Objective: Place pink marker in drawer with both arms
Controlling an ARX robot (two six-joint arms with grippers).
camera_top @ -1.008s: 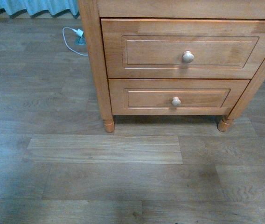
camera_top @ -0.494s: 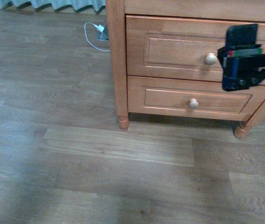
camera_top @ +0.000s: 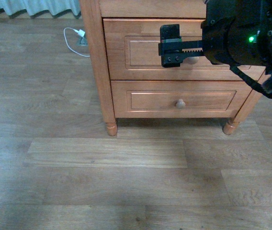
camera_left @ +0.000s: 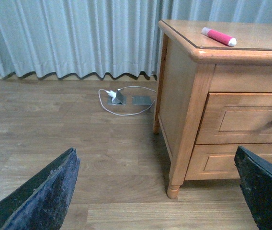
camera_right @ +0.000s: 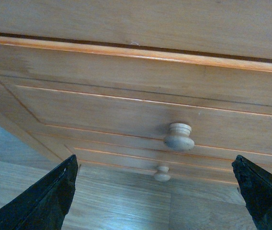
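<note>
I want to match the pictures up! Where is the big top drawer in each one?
Front view: the big drawer is at the top centre, partly behind the black right arm.
Left wrist view: the big drawer is just under the cabinet top that carries the pink marker.
Right wrist view: the big drawer fills most of the picture.
Shared landmark: the smaller drawer directly beneath it.

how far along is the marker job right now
Nothing is finished: the top drawer is shut and the pink marker lies on the cabinet top. In hand: the open right gripper faces the drawer's knob. To do: open the drawer, grab the marker, drop it inside.
</note>
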